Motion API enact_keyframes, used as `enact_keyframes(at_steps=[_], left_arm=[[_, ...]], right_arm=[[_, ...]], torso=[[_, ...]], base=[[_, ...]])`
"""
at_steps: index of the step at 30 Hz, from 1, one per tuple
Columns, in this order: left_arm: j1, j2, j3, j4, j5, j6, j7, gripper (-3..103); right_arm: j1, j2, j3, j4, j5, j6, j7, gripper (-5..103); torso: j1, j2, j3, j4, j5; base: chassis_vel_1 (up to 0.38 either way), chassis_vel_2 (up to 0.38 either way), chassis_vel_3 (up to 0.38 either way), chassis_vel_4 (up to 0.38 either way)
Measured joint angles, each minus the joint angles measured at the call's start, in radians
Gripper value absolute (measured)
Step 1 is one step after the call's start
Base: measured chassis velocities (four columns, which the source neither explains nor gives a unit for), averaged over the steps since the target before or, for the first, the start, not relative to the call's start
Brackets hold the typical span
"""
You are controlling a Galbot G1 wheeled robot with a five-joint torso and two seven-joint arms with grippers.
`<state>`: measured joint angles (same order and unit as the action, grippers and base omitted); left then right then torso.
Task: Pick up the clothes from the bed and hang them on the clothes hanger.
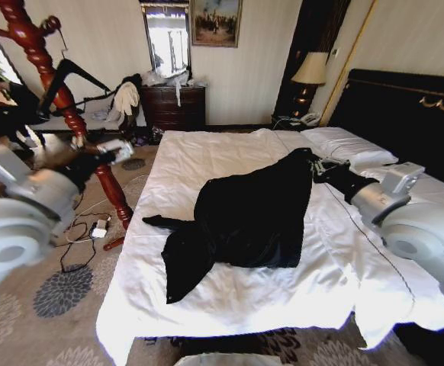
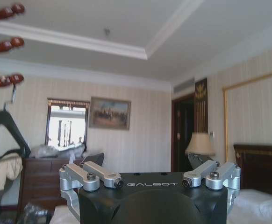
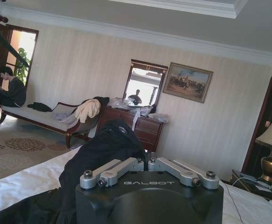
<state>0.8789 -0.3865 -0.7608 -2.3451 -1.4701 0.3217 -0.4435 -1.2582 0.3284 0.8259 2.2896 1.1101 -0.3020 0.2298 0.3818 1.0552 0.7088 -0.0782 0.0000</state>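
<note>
- Bed (image 1: pixel 230 305): wide, white sheets, black headboard; it carries the garment mid-mattress.
- Clothes (image 1: pixel 245 217): large black coat, crumpled, one sleeve trailing toward the near-left edge. Judged soft, limp and moderately heavy; it should sag and slide, so the collar or shoulder makes the best hold.
- Clothes hanger (image 1: pixel 69 76): slim, black, hung on the coat stand (image 1: pixel 50 69), well apart from the bed.
- Right gripper (image 1: pixel 319 166): linkage drawn together, pinching the coat's upper edge.
- Left gripper (image 1: pixel 119 150): spread, empty, near the stand.
</note>
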Motion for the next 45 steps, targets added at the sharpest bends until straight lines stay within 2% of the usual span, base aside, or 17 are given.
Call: enact_keyframes(at_steps=[9,12,13,14,17,19,20,23,24,26,29,31,34,37,40,45], left_arm=[[-0.135,0.079,0.088,0.203,0.01,-0.012,0.062,100],[-0.129,0.078,0.098,0.214,0.01,-0.01,0.072,100],[-0.106,0.068,0.111,0.217,0.034,-0.011,0.09,100],[-0.072,0.027,0.152,0.22,0.09,-0.021,0.114,100],[-0.079,-0.02,0.2,0.24,0.123,-0.031,0.117,100],[-0.116,-0.083,0.281,0.278,0.18,-0.046,0.119,100],[-0.116,-0.083,0.281,0.278,0.18,-0.046,0.119,100],[-0.17,-0.134,0.356,0.334,0.224,-0.057,0.118,100],[-0.224,-0.158,0.407,0.378,0.244,-0.061,0.117,100],[-0.246,-0.165,0.423,0.395,0.246,-0.062,0.116,100],[-0.427,-0.192,0.543,0.498,0.23,-0.063,0.117,100],[-0.463,-0.196,0.564,0.518,0.225,-0.064,0.117,100],[-0.656,-0.202,0.695,0.627,0.19,-0.062,0.117,100],[-0.716,-0.2,0.727,0.647,0.169,-0.056,0.116,100],[-0.82,-0.173,0.766,0.638,0.108,-0.035,0.105,100],[-0.91,-0.141,0.794,0.627,0.066,-0.005,0.093,100]], right_arm=[[-0.049,0.019,0.027,0.023,-0.018,0.002,0.008,0],[-0.049,0.023,0.027,0.024,-0.019,0.002,0.011,0],[-0.05,0.028,0.028,0.025,-0.019,0.002,0.014,0],[-0.055,0.033,0.032,0.027,-0.019,0.002,0.016,0],[-0.047,0.04,0.025,0.028,-0.019,0.002,0.016,0],[-0.002,0.064,-0.012,0.025,-0.015,0.001,0.016,0],[-0.002,0.064,-0.012,0.025,-0.015,0.001,0.016,0],[0.007,0.077,-0.031,0.031,-0.016,0.0,0.009,0],[0.001,0.08,-0.033,0.033,-0.021,0.0,0.001,0],[0.0,0.081,-0.033,0.034,-0.02,0.0,0.0,0],[0.006,0.101,-0.039,0.037,-0.024,-0.003,0.006,0],[0.004,0.104,-0.04,0.035,-0.032,-0.003,0.006,0],[-0.017,0.121,-0.042,0.032,-0.065,-0.002,0.0,0],[-0.019,0.123,-0.04,0.031,-0.073,-0.001,-0.003,0],[-0.012,0.121,-0.037,0.027,-0.074,0.002,-0.007,0],[-0.007,0.121,-0.037,0.026,-0.072,0.003,-0.01,0]], torso=[[0.0,0.0,0.0,0.0003,0.0002],[0.0,0.0,0.0,0.0003,0.0003],[0.0,0.0,0.0,0.0003,0.0004],[0.0,0.0,0.0,0.0005,-0.0006],[0.0,0.0,0.0,0.0002,-0.0007],[0.0,0.0,0.0,0.0007,0.0002],[0.0,0.0,0.0,0.0007,0.0002],[0.0,0.0,0.0,0.0,-0.0003],[0.0,0.0,0.0,0.0004,-0.0003],[0.0,0.0,0.0,0.0006,-0.0003],[0.0,0.0,0.0,0.0,-0.0003],[0.0,0.0,0.0,0.0001,-0.0001],[0.0,0.0,0.0,-0.0003,0.0002],[0.0,0.0,0.0,-0.0001,0.0001],[0.0,0.0,0.0,0.0004,0.0001],[0.0,0.0,0.0,0.0006,-0.0001]], base=[[0.0,0.0,0.0,0.0],[0.0,0.0,0.0,0.0],[0.0,0.0,0.0,0.0],[0.0,0.0,0.0,0.0],[0.0,0.0,0.0,0.0],[0.0,0.0,0.0,0.0],[0.0,0.0,0.0,0.0],[0.0,0.0,0.0,0.0],[0.0,0.0,0.0,0.0],[0.0,0.0,0.0,0.0],[0.0,0.0,0.0,0.0],[0.0,0.0,0.0,0.0],[0.0,0.0,0.0,0.0],[0.0,0.0,0.0,0.0],[0.0,0.0,0.0,0.0],[0.0,0.0,0.0,0.0]])
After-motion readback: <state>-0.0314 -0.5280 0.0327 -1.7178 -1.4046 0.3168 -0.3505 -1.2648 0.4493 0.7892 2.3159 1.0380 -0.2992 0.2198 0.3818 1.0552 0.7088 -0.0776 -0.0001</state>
